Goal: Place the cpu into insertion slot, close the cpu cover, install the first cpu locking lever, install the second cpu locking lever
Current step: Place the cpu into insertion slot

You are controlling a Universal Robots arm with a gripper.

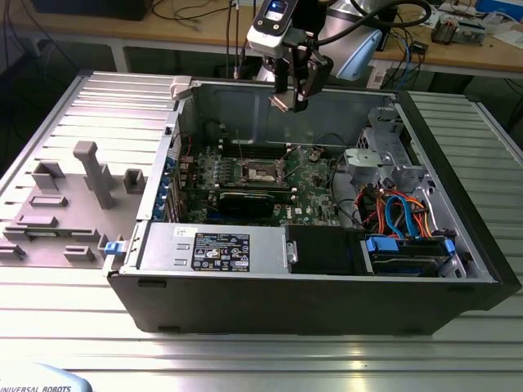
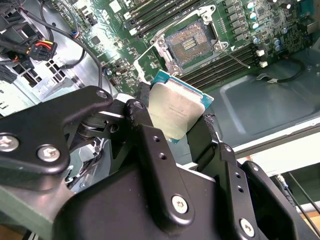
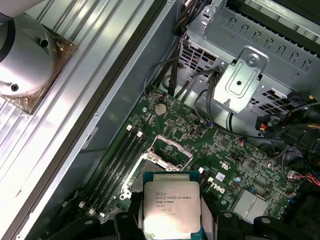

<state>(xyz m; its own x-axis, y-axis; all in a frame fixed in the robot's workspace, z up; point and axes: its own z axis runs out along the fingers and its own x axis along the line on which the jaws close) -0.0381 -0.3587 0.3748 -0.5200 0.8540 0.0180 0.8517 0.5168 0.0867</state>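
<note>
Black fingers [image 2: 150, 145] are closed on the cpu [image 2: 175, 109], one finger on each of two opposite edges. The chip's silver-grey metal top faces the cameras in both wrist views, and its green rim shows along the free edges. The cpu is airborne, held well above the insertion slot [image 1: 260, 171] and touching nothing but the fingers. In the exterior view it hangs above the slot, slightly toward that view's right. The insertion slot is uncovered, with its dark centre and silvery rim in plain sight and no chip seated in it. The cover frame stands open. Long narrow memory slots [image 3: 117, 165] run along two sides of the insertion slot, just beside it. The green circuit board [image 3: 225, 150] surrounds the slot. A long black graphics card [image 1: 249, 200] lies near the slot on its camera-facing side in the exterior view. Beyond the card, further from the slot, is a grey power supply box [image 1: 212, 245] with a label. A metal drive cage [image 1: 384, 155] and a bundle of blue, red and orange cables [image 1: 400, 212] sit well to the exterior view's right of the slot. All of these lie inside an open black computer case [image 1: 310, 306] on a ribbed metal desk [image 1: 245, 359]. A grey fixture [image 1: 94, 175] stands outside the case, well to the exterior view's left of the slot.
</note>
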